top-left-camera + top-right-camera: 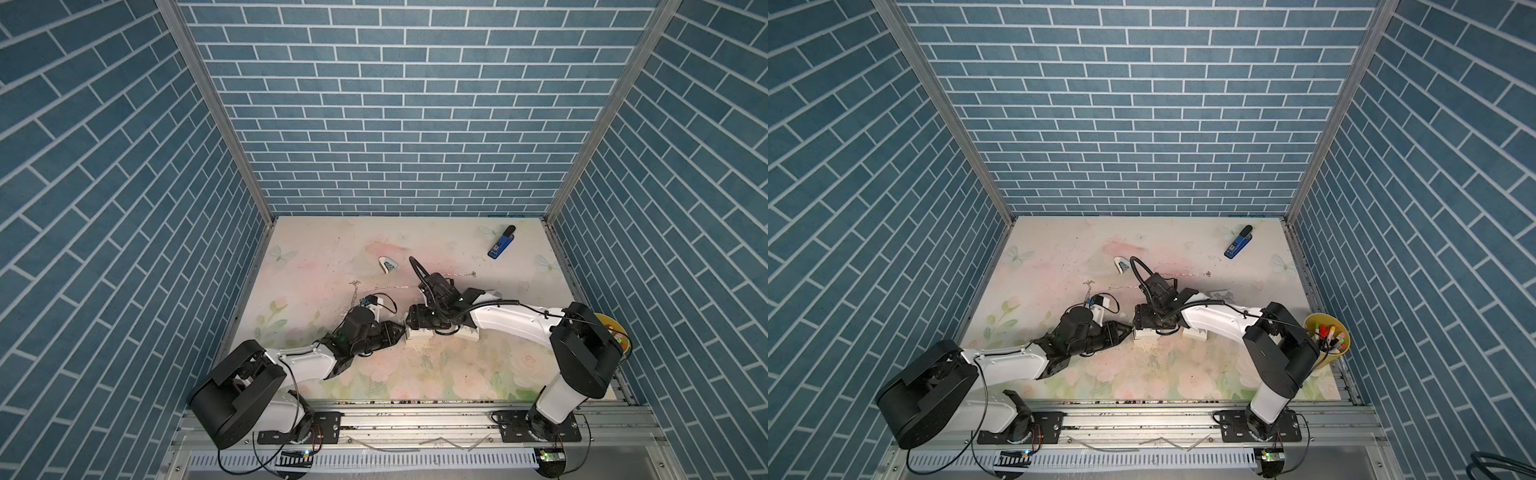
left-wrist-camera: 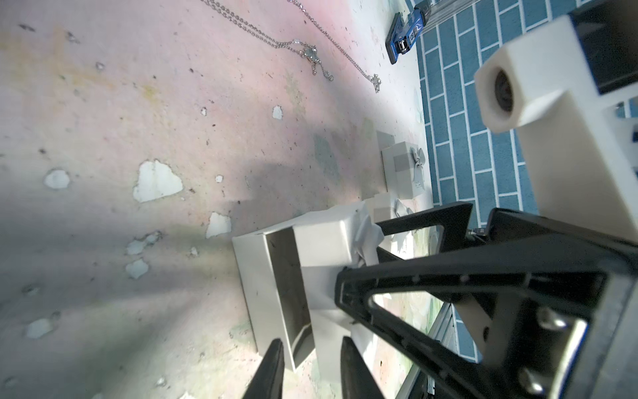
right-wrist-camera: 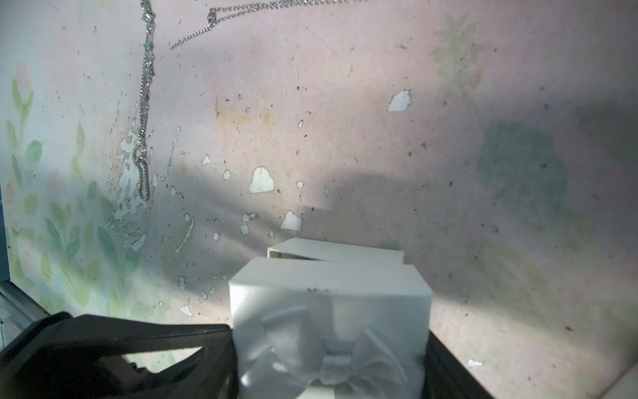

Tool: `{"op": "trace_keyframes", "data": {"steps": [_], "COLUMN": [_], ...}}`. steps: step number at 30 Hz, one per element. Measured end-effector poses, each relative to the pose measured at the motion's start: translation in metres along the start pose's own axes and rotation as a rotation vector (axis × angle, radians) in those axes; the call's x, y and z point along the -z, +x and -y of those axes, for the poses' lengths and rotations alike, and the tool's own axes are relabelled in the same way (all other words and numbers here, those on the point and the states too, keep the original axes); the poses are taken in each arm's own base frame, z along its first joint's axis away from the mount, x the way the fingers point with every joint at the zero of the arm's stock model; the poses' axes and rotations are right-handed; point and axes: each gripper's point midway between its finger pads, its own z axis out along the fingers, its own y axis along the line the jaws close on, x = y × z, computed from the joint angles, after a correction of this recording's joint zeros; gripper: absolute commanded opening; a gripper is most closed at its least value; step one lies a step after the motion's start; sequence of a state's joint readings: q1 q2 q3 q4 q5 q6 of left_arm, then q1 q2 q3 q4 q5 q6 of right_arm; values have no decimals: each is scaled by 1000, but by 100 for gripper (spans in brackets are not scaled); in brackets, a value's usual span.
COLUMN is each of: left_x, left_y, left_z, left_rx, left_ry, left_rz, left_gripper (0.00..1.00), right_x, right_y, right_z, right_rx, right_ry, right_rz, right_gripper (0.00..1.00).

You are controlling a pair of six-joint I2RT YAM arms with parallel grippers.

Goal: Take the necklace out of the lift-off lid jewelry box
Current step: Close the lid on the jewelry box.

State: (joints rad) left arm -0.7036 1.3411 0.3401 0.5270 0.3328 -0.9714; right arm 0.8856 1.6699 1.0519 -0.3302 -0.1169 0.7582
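The white jewelry box base (image 2: 269, 283) stands open on the floral table. The part of its inside that shows is bare grey. Its lid (image 3: 328, 300), with a white bow, is lifted off and hangs askew over the base (image 3: 331, 250), with my right gripper (image 3: 329, 345) shut on its sides. My left gripper (image 2: 314, 366) is open, its fingers on either side of the base's near wall with gaps showing. In a top view both grippers meet at the box (image 1: 417, 332). Loose necklace chains (image 2: 310, 55) lie on the table, seen also from the right wrist as a necklace (image 3: 145, 121).
Two closed white bow boxes (image 2: 404, 172) sit one in front of the right arm and one behind it. A blue stapler (image 1: 501, 242) lies at the back right and a small white object (image 1: 388, 265) mid-table. A yellow cup of pens (image 1: 1327, 336) stands at the right edge.
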Motion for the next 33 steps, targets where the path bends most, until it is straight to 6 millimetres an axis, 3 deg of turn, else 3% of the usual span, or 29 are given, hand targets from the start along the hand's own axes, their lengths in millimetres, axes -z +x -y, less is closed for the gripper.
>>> {"op": "trace_keyframes", "data": {"steps": [9,15,25,33], "left_x": [10,12,-7,-18], "left_y": [-3,1,11,8], "left_z": [-16,-31,-49,-45], "left_rx": [-3,-13,-39,-51], "left_ry": [-51,-83,-102,-55], "left_rz": [5,-8,-52,-47], "left_gripper": [32,27,20,18], "right_x": [-2,-4,-4,-8], "right_y": [-1,2,1,2], "right_z": [-1,2,-3,-7], "right_rx": [6,10,31,55], "right_ry": [6,16,2,-11], "right_rz": [-9,-24,-35,-57], "right_gripper": [66,67,67,68]}}
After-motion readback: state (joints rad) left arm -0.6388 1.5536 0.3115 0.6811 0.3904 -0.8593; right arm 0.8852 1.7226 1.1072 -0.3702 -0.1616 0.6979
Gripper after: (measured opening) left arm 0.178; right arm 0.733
